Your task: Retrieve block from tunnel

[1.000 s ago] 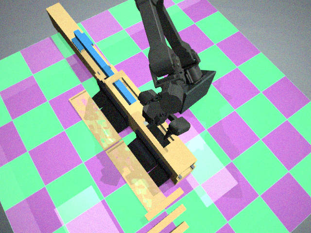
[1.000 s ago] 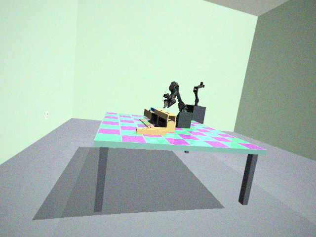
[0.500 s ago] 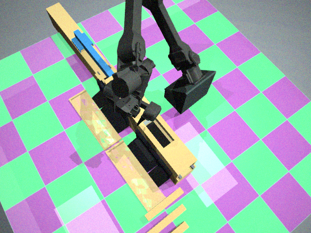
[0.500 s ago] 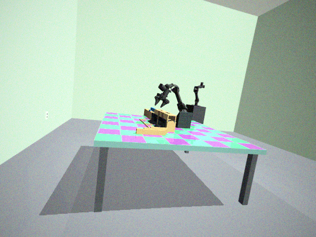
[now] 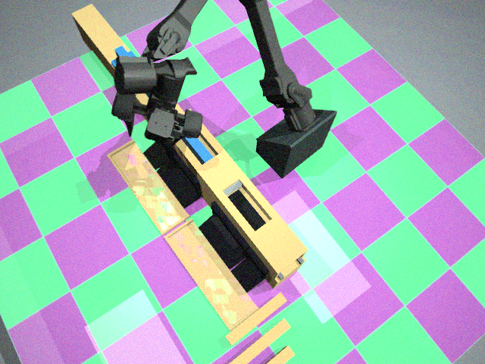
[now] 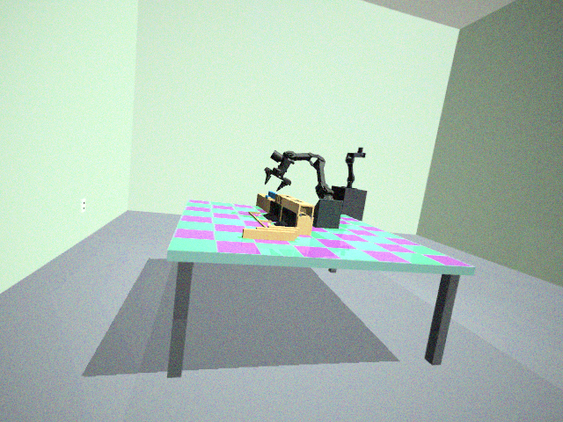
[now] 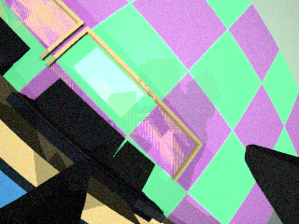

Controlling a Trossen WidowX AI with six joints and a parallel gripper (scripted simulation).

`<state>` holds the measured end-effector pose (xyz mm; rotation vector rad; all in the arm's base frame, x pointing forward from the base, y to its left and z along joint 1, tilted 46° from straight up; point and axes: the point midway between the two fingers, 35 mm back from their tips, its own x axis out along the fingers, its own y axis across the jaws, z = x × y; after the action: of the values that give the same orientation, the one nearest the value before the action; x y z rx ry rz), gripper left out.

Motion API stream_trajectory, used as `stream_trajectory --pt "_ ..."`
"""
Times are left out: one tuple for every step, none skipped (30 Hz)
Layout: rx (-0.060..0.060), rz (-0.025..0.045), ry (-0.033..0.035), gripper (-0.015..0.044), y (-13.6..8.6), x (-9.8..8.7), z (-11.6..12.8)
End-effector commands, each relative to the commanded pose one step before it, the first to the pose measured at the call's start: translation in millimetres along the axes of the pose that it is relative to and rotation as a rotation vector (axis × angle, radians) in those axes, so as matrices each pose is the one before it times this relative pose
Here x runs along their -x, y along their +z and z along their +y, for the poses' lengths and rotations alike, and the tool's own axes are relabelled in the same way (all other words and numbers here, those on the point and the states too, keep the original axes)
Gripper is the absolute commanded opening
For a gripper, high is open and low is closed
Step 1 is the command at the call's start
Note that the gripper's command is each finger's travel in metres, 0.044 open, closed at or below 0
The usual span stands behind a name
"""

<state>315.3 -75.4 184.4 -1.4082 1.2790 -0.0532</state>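
The tan covered tunnel [image 5: 283, 244] [image 6: 305, 222] [image 7: 16, 147] has open windows in its top. A blue strip [image 5: 200, 152] [image 7: 8, 187] of the sliding cage shows in one window. A blue part [image 5: 124, 52] [image 6: 273, 194] stands up over the tan channel beyond the tunnel, partly hidden by the arm. The other window shows a dark inside and a grey patch [image 5: 233, 188] at one end; I cannot tell what it is. No block can be made out. My gripper [image 6: 272, 185] [image 7: 170, 162] is open and empty, tilted, above the tunnel's channel-side part and the black pieces.
Black pieces [image 5: 178, 183] [image 5: 223, 239] stand along the tunnel's side. Two tan-framed clear panels [image 5: 146, 188] [image 5: 209, 272] lie beyond them. Several tan bars [image 5: 256, 319] lie off the tunnel's near end. The arm's dark base [image 5: 299, 141] [image 6: 328, 213] stands on the opposite side.
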Motion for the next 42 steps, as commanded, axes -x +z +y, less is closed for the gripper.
stream_trajectory --pt "0.1263 0.06276 -0.03592 0.0440 -57.95 6.73 -37.14" --pt "0.0523 0.02468 0.01041 0.0440 -12.25 -2.21 0.12" --pt "0.0679 0.02560 0.01584 0.0440 -9.86 -2.79 3.15" --pt "0.0680 0.02418 0.01795 0.0440 -9.49 -2.80 3.97" --pt "0.0681 0.02259 0.01994 0.0440 -9.05 -2.82 4.75" --pt "0.0682 0.02084 0.02179 0.0440 -8.54 -2.83 5.48" --pt "0.0684 0.01893 0.02349 0.0440 -7.98 -2.84 6.16" --pt "0.0685 0.01689 0.02502 0.0440 -7.36 -2.85 6.79" --pt "0.0686 0.01472 0.02637 0.0440 -6.69 -2.86 7.36" --pt "0.0564 0.01039 0.02252 0.0440 -4.92 -2.38 6.44" --pt "0.0343 0.00553 0.01399 0.0440 -2.70 -1.47 4.08" --pt "0.0114 0.00171 0.00471 0.0440 -0.84 -0.50 1.39" --pt "0.0000 0.00000 0.00000 0.0440 0.00 0.00 0.00" --pt "0.0000 0.00000 0.00000 0.0440 0.00 0.00 0.00" --pt "0.0000 0.00000 0.00000 0.0440 0.00 0.00 0.00" --pt "0.0000 0.00000 0.00000 0.0440 0.00 0.00 0.00" --pt "0.0000 0.00000 0.00000 0.0440 0.00 0.00 0.00" --pt "0.0000 0.00000 0.00000 0.0440 0.00 0.00 0.00" --pt "0.0000 0.00000 0.00000 0.0440 0.00 0.00 0.00" --pt "0.0000 0.00000 0.00000 0.0440 0.00 0.00 0.00" --pt "0.0000 -0.00005 0.00002 0.0440 0.06 -0.25 0.02" --pt "0.0000 -0.00009 0.00004 0.0440 0.12 -0.51 0.05" --pt "-0.0001 -0.00012 0.00006 0.0440 0.17 -0.74 0.07" --pt "-0.0001 -0.00015 0.00008 0.0440 0.22 -0.98 0.09" --pt "-0.0001 -0.00017 0.00009 0.0440 0.28 -1.21 0.12" --pt "-0.0001 -0.00018 0.00009 0.0440 0.32 -1.43 0.15" --pt "-0.0001 -0.00017 0.00008 0.0440 0.34 -1.54 0.18" --pt "-0.0001 -0.00014 0.00007 0.0440 0.34 -1.57 0.19" --pt "-0.0001 -0.00011 0.00006 0.0440 0.33 -1.57 0.20" --pt "-0.0001 -0.00008 0.00004 0.0440 0.33 -1.57 0.21" --pt "-0.0001 -0.00005 0.00003 0.0440 0.32 -1.56 0.22" --pt "0.0000 -0.00002 0.00002 0.0440 0.32 -1.56 0.23" --pt "0.0000 0.00001 0.00000 0.0440 0.31 -1.56 0.25" --pt "0.0000 0.00004 -0.00001 0.0440 0.30 -1.56 0.26" --pt "0.0000 0.00007 -0.00002 0.0440 0.30 -1.55 0.27" --pt "0.0000 0.00010 -0.00003 0.0440 0.29 -1.55 0.28" --pt "0.0000 0.00014 -0.00004 0.0440 0.29 -1.55 0.29" --pt "0.0000 0.00017 -0.00005 0.0440 0.28 -1.55 0.30" --pt "0.0000 0.00020 -0.00007 0.0440 0.28 -1.54 0.32" --pt "0.0000 0.00023 -0.00008 0.0440 0.27 -1.54 0.33" --pt "0.0000 0.00026 -0.00009 0.0440 0.27 -1.54 0.34" --pt "0.0001 0.00029 -0.00010 0.0440 0.26 -1.53 0.35"
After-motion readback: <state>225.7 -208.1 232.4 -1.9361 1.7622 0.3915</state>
